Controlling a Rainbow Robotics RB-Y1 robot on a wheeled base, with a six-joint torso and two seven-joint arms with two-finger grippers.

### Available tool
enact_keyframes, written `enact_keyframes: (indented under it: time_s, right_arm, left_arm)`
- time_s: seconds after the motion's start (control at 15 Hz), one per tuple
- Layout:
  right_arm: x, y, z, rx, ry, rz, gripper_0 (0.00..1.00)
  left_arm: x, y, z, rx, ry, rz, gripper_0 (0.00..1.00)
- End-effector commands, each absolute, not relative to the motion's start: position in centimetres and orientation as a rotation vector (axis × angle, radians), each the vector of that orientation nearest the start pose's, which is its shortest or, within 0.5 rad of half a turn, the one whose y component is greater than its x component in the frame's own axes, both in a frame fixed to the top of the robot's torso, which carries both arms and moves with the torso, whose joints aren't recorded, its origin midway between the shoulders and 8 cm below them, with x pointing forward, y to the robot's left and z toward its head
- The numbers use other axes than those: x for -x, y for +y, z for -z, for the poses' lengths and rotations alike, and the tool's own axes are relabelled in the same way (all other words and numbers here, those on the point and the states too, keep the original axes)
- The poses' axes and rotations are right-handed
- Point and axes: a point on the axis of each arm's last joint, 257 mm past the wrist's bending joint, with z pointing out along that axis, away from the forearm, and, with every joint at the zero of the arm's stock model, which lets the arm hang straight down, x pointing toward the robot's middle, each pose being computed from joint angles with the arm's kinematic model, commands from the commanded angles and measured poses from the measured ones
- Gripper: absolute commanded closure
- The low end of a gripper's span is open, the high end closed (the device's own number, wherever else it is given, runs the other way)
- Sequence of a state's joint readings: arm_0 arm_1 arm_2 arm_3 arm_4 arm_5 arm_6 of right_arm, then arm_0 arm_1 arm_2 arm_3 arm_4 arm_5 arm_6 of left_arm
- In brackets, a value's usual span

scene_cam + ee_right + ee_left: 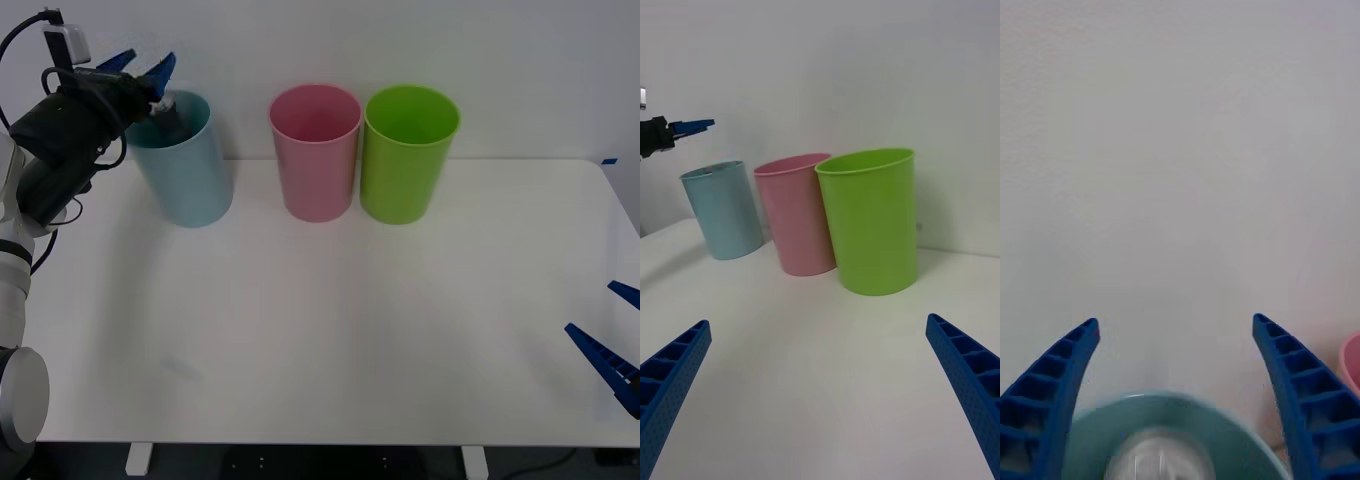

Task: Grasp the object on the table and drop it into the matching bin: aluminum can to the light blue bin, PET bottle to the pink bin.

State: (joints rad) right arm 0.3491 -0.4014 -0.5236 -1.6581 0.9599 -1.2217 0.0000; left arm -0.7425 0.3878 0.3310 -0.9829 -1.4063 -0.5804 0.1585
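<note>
Aluminum can (172, 112) is falling through the mouth of the light blue bin (190, 175), dark side and shiny top showing just under the rim; in my left wrist view the can top (1161, 459) is blurred, ringed by the bin rim (1172, 409). My left gripper (138, 66) hangs directly above that bin at the table's far left, fingers (1056, 382) spread wide, nothing between them, can below the tips and apart from them. Pink bin (316, 150) stands next to the right, then a lime green bin (405, 152), all three in a row along the far edge of the white table (330, 340). My right gripper (610, 335) is held well above the table at the near right edge, well apart from the bins, fingers (670, 375) also spread, holding nothing.
</note>
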Motion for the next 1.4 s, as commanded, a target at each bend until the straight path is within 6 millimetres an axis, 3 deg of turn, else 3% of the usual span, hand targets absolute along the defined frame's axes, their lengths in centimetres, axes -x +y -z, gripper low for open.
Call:
enact_keyframes:
  time_s: [0.07, 0.47, 0.73, 1.4]
  right_arm:
    - [-34.2, -33.0, 16.9, 0.465, 1.441, -0.567, 0.0]
    - [-34.2, -33.0, 16.9, 0.465, 1.441, -0.567, 0.0]
    - [-34.2, -33.0, 16.9, 0.465, 1.441, -0.567, 0.0]
    - [-34.2, -33.0, 16.9, 0.465, 1.441, -0.567, 0.0]
  left_arm:
    - [-69.2, 27.6, 0.8, -0.214, 1.365, 0.346, 0.0]
    - [-68.1, 27.3, 1.5, -0.196, 1.354, 0.436, 0.0]
    - [-66.1, 27.3, 1.7, -0.197, 1.332, 0.521, 0.0]
    - [-57.2, 27.7, 4.9, -0.285, 1.3, 0.619, 0.0]
